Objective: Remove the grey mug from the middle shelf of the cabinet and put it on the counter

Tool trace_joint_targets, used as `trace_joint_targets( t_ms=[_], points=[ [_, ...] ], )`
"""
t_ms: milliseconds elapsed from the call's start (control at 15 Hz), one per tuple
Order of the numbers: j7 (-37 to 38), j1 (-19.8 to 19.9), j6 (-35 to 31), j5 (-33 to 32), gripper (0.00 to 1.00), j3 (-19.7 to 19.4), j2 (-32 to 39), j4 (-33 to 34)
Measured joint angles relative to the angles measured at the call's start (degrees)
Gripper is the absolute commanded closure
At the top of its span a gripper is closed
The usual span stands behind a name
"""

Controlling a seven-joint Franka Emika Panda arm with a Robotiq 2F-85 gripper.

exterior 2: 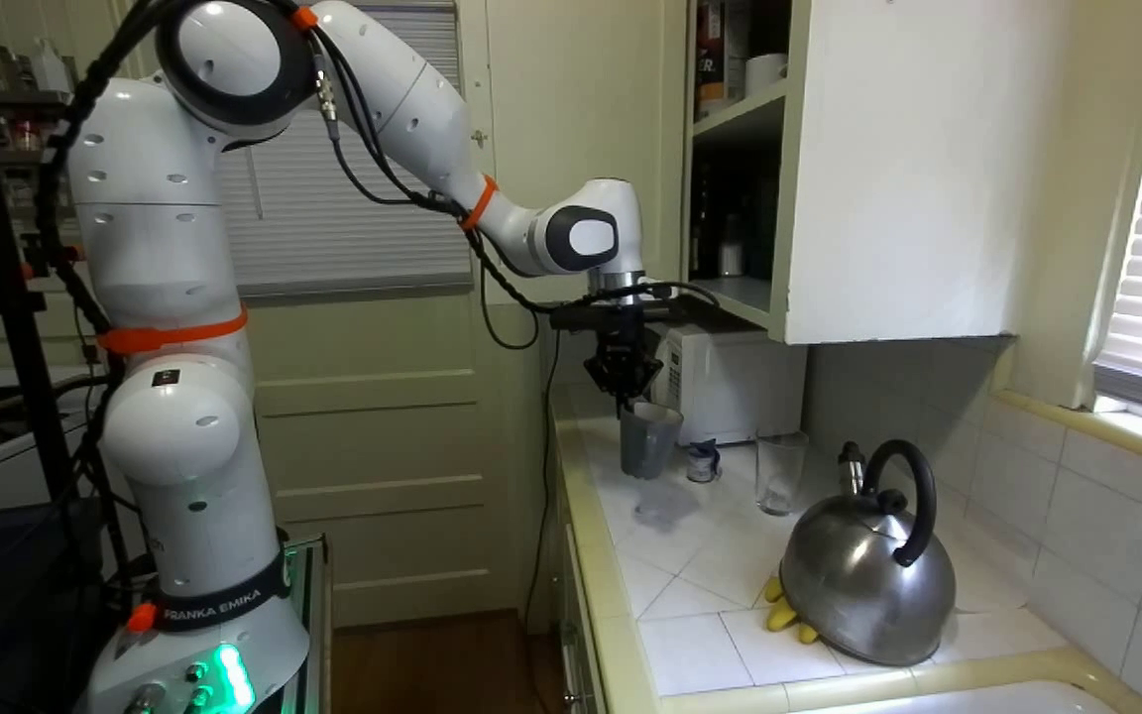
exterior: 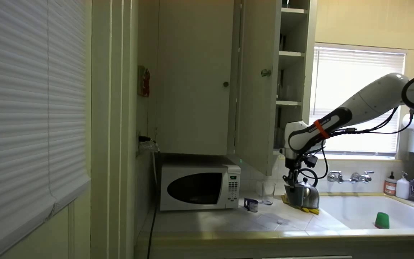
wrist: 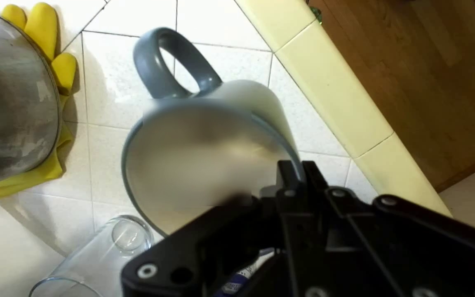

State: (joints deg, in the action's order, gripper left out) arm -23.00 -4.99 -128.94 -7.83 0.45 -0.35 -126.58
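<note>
White-tiled counter is spreading below the claw; the claw is pinching the rim of the grey mug, which is hanging just under it, above the tiles; the wrist view is blurring the mug's inside, cutting off the kettle and showing only a scrap of a blue-and-white object beneath the claw (its print unreadable); yellow trim is edging the counter near the claw; tiles are separating mug from kettle.
</note>
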Motion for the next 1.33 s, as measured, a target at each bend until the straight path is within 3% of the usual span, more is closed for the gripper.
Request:
trace_joint_targets(
  t_ms=[600, 933, 1333],
  points=[
    [13.3, 1.5, -15.5, -1.6, 0.98, -0.3, 13.0, 1.4],
    [14.0, 2.1, -22.0, -2.3, 0.98, -1.0, 16.8, 3.8],
    [13.5, 2.7, -24.4, -4.7, 0.98, -1.7, 18.6, 5.9]
  ],
)
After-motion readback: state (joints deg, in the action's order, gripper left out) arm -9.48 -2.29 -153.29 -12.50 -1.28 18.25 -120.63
